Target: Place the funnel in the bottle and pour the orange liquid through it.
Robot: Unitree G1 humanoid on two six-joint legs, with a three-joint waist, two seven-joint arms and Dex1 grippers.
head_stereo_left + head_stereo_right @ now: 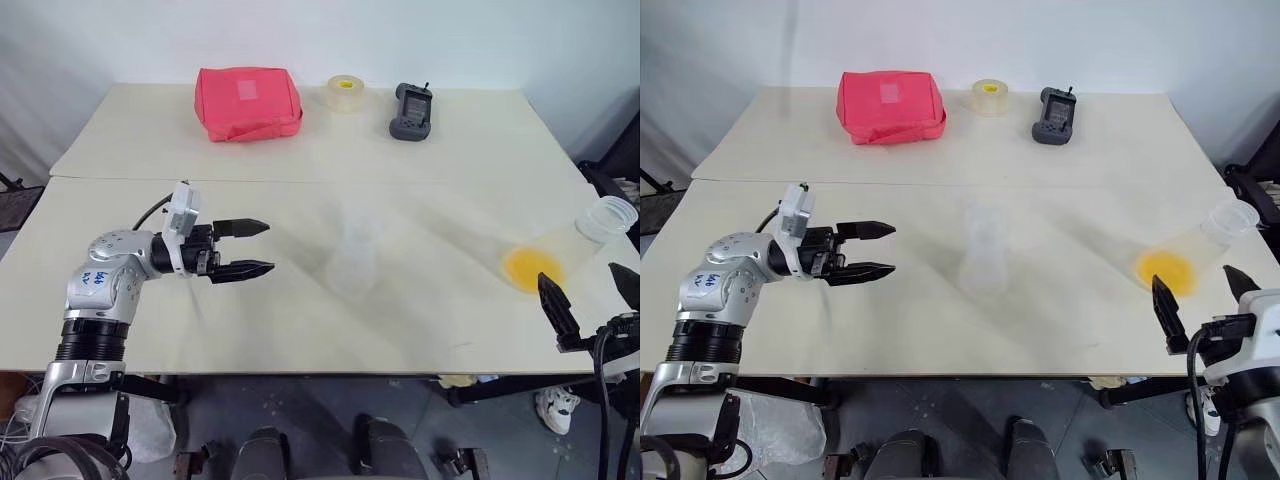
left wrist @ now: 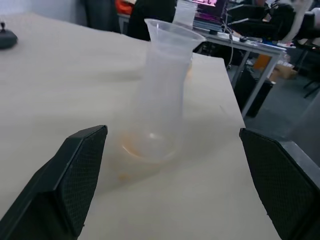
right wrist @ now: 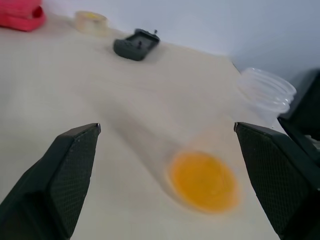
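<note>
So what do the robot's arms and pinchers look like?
Each gripper, left gripper and right gripper, has two black pointed fingers with bumpy textured pads. The left arm is silver-grey with blue writing, a white box at the wrist and black cables.

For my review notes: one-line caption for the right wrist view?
Open right gripper faces flask holding orange liquid.

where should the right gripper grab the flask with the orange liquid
Grip the flask around its tapering body, just below the ribbed mouth, probably coming from the near side with the open right gripper. It stands upright with the orange liquid pooled at the broad base, so a mid-height side grip should leave the mouth clear for pouring.
</note>
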